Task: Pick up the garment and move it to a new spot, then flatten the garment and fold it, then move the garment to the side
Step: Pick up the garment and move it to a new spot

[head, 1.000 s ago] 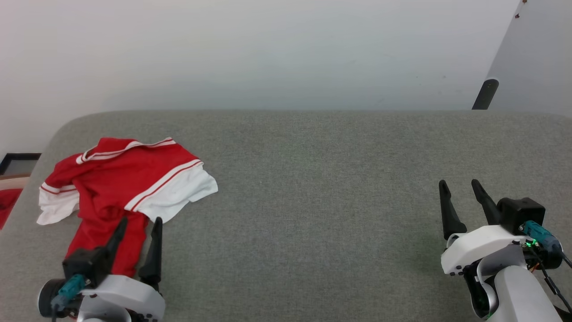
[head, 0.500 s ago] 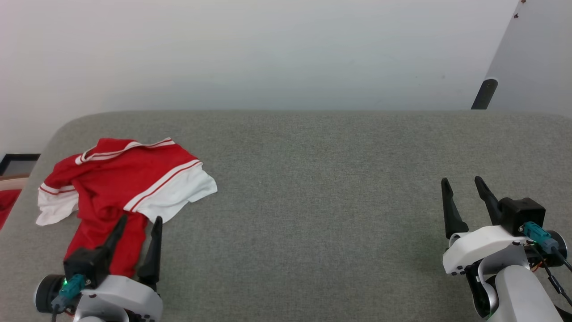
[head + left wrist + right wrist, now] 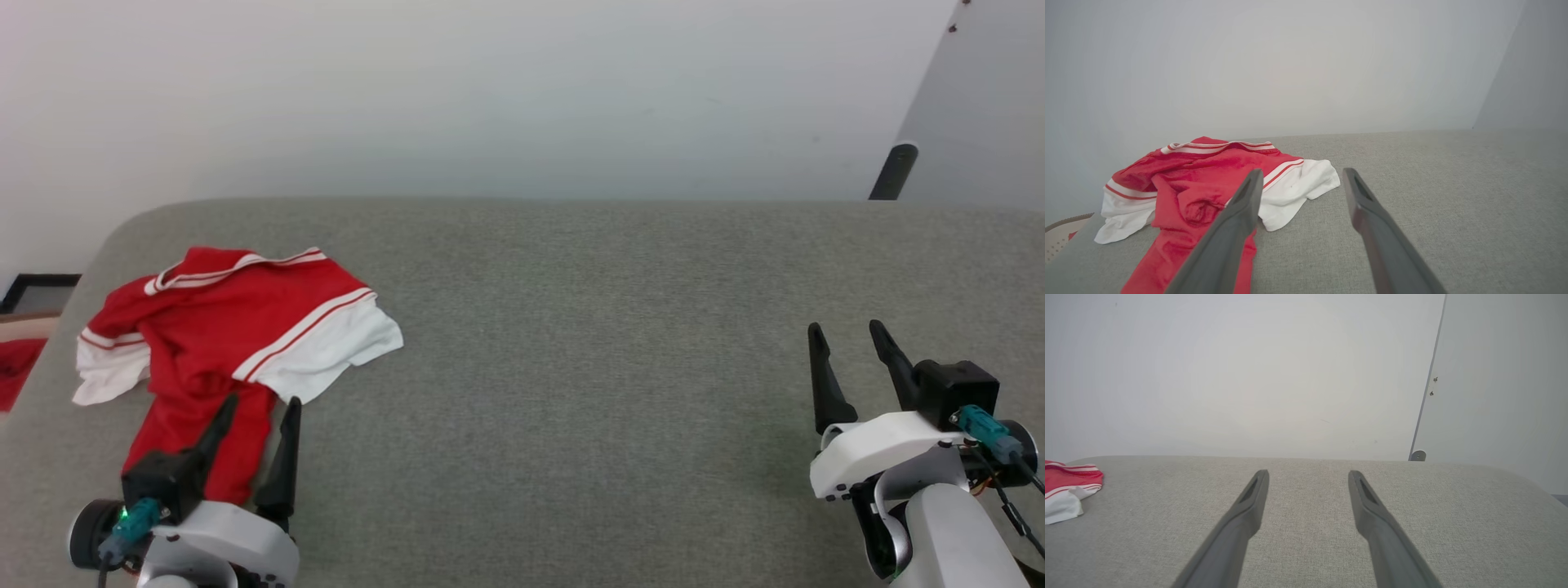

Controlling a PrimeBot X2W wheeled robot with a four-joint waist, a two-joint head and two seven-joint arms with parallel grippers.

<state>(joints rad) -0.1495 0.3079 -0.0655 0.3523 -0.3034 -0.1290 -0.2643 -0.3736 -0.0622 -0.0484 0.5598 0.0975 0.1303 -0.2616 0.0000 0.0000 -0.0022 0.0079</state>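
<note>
**A:** Head view first. Largest item?
**B:** Grey fabric-topped counter [image 3: 620,343], spanning nearly the full width, rounded at the far-left corner, backed by a plain pale wall [image 3: 490,98].

**A:** Next in size?
**B:** The garment [image 3: 237,327]. Crumpled in a heap on the left part of the counter, close to the left edge. One white sleeve end spread toward the middle, one red strip trailing toward the near side.

**A:** Then the hands?
**B:** Left hand [image 3: 262,400]: fingers apart, empty, high over the trailing red strip. No contact. Right hand [image 3: 844,325]: fingers apart, empty, above bare counter at the right, well apart from the garment.

**A:** Step in hand?
**B:** Judged as the first, the pick-up, not yet made. No flattening, no fold.

**A:** Requirement for the next move?
**B:** Advance the left hand onto the heap. Close on a bunched ridge, not a single layer. Lift clear before carrying.

**A:** Edges and open room?
**B:** Wide bare area from centre to right, a suitable new spot. Take care at the left edge. Do not mistake the small red scrap [image 3: 16,371] beyond it for the garment. Disregard the dark post [image 3: 891,171] past the far-right corner, probably clear of the work.
</note>
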